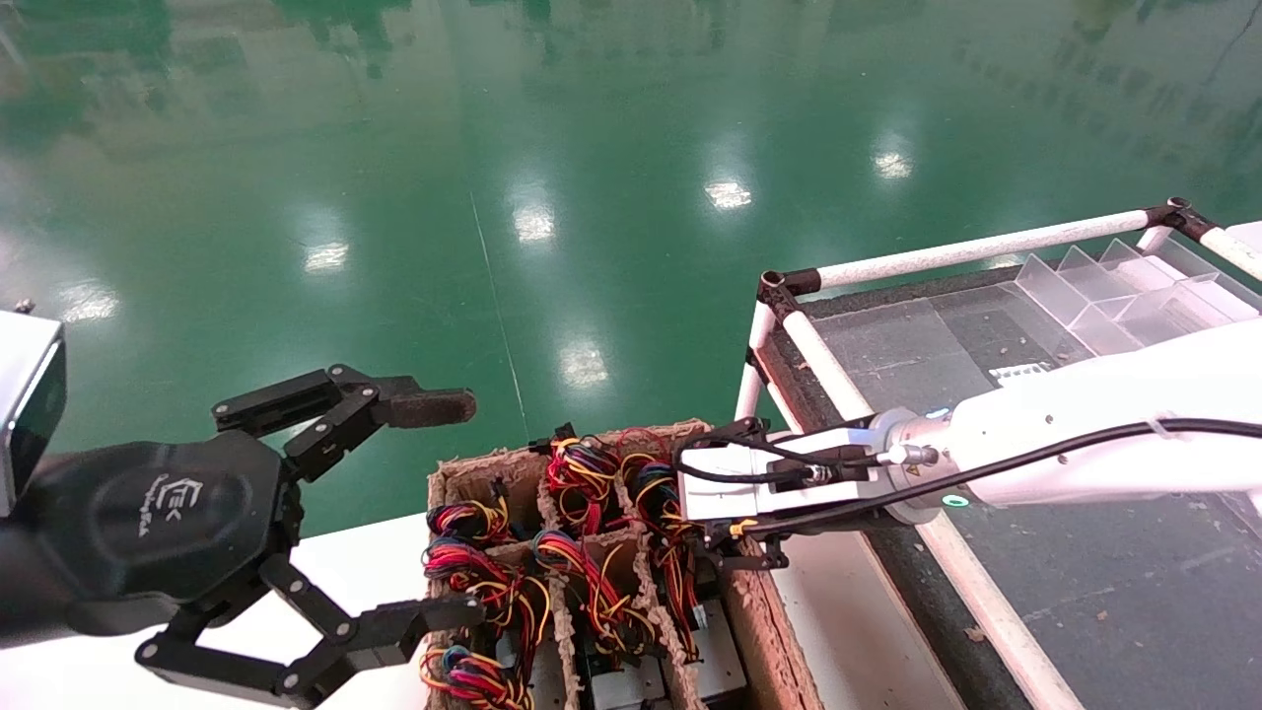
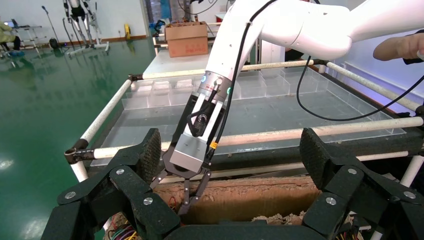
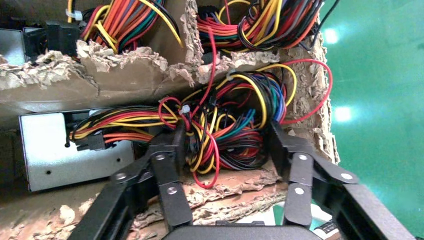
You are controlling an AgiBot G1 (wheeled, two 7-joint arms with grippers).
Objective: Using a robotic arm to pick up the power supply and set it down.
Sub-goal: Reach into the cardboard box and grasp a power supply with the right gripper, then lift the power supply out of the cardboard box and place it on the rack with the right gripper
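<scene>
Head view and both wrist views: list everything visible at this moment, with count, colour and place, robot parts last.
Brown pulp-cardboard divided crate: one, low centre, ragged walls.
Grey metal power supplies with multicoloured wire bundles: several, exact count unclear, one per crate compartment; wires red, yellow, orange, blue, black.
White-pipe framed bench: one, dark top, on the right of the crate.
Clear plastic divider trays: one set, at the bench's far end.
Green glossy floor: beyond the crate.
Brown cardboard box: one, far background.
Left gripper: black, open, idle at the crate's left.
Right gripper: black, on a white arm, open, fingers straddling one wire bundle.
</scene>
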